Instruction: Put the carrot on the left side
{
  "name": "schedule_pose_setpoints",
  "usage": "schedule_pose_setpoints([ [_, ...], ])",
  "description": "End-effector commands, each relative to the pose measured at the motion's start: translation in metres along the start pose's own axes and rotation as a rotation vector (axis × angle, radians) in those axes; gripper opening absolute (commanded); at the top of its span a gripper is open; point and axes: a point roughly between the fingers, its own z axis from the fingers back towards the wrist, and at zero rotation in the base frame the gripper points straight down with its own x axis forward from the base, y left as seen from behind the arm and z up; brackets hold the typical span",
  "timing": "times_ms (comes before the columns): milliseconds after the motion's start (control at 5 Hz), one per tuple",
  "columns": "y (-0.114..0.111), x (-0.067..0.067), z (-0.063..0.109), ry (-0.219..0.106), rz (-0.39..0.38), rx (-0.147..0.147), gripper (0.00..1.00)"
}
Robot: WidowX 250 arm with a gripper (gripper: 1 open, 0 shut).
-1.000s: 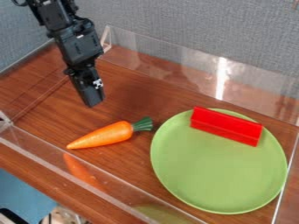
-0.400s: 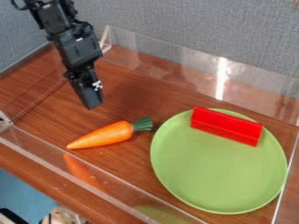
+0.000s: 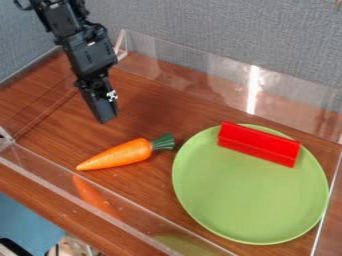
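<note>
The orange carrot [image 3: 120, 154] lies on the wooden table, its green stem pointing right toward the green plate [image 3: 247, 195]. It is just left of the plate and touches nothing else. My black gripper [image 3: 103, 115] hangs above the table behind the carrot and slightly to its left, pointing steeply down. Its fingers look pressed together with nothing between them, and there is a clear gap between them and the carrot.
A red rectangular block [image 3: 259, 144] rests on the far part of the plate. A low clear plastic wall [image 3: 227, 75] runs along the back and another along the front edge [image 3: 80, 185]. Bare wood [image 3: 47, 125] shows left of the carrot.
</note>
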Motion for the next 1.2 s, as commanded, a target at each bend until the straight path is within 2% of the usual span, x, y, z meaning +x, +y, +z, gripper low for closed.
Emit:
schedule_pose_setpoints([
  [0, 0.006, 0.005, 0.014, -0.034, 0.001, 0.035, 1.00],
  [200, 0.006, 0.004, 0.015, -0.031, 0.002, 0.036, 0.00],
  [400, 0.016, 0.006, 0.010, -0.041, 0.002, 0.016, 0.00],
  [600, 0.021, 0.006, 0.007, -0.049, 0.008, -0.005, 1.00],
  [800, 0.018, 0.006, 0.006, -0.049, 0.023, -0.013, 0.00],
  [1000, 0.012, 0.007, 0.010, -0.043, 0.035, -0.014, 0.00],
])
